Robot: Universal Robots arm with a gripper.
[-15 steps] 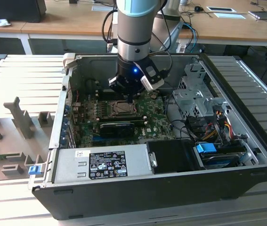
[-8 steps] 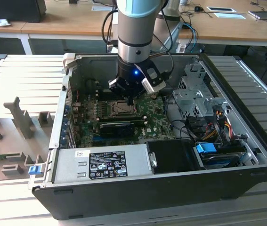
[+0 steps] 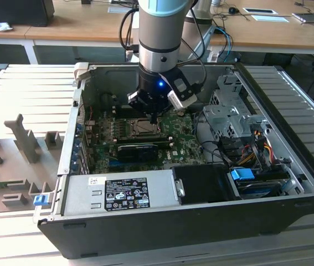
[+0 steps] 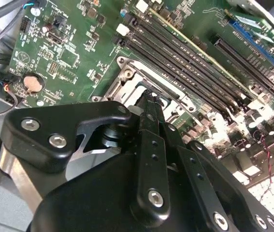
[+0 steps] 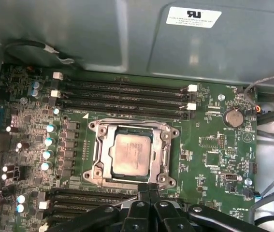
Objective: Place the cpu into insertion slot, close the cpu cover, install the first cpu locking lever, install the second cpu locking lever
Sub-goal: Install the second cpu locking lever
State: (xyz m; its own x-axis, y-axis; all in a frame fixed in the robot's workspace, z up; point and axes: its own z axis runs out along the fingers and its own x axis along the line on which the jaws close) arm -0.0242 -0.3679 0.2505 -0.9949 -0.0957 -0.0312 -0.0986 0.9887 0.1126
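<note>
labels: white sticker (image 5: 194,16) on case wall | black label (image 3: 126,193) on power supply | print illegible

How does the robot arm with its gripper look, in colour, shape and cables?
The arm is a thick round tube, silver-grey, with a pale blue band at the top and a black wrist section carrying a small blue light. Black cables loop beside it. The gripper is matte black, built of narrow linked bars joined with silver screws, and its two slim fingers taper to thin tips.
</note>
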